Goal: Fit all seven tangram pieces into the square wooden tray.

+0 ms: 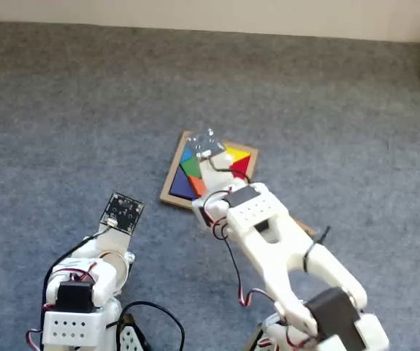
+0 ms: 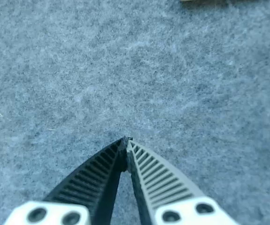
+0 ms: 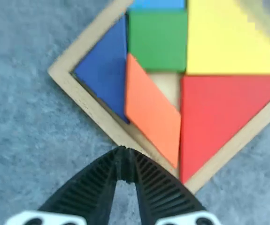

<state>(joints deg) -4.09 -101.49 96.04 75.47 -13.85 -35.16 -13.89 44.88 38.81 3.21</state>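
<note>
The square wooden tray (image 1: 172, 184) lies mid-table, and my right arm (image 1: 268, 234) stretches over it. In the right wrist view the tray (image 3: 85, 105) holds a blue triangle (image 3: 105, 75), a green square (image 3: 157, 40), a yellow triangle (image 3: 224, 40), a red triangle (image 3: 219, 117), an orange parallelogram (image 3: 151, 110) and a light blue piece (image 3: 157, 3). A small patch of bare wood (image 3: 166, 84) shows between orange, green and red. My right gripper (image 3: 124, 151) is shut and empty, its tips seen against the tray's near rim. My left gripper (image 2: 127, 140) is shut and empty over bare carpet.
Grey carpet (image 1: 326, 102) covers the whole table. My left arm (image 1: 93, 270) stands at the front left, a short way from the tray. A sliver of the tray's edge (image 2: 205, 1) shows in the left wrist view.
</note>
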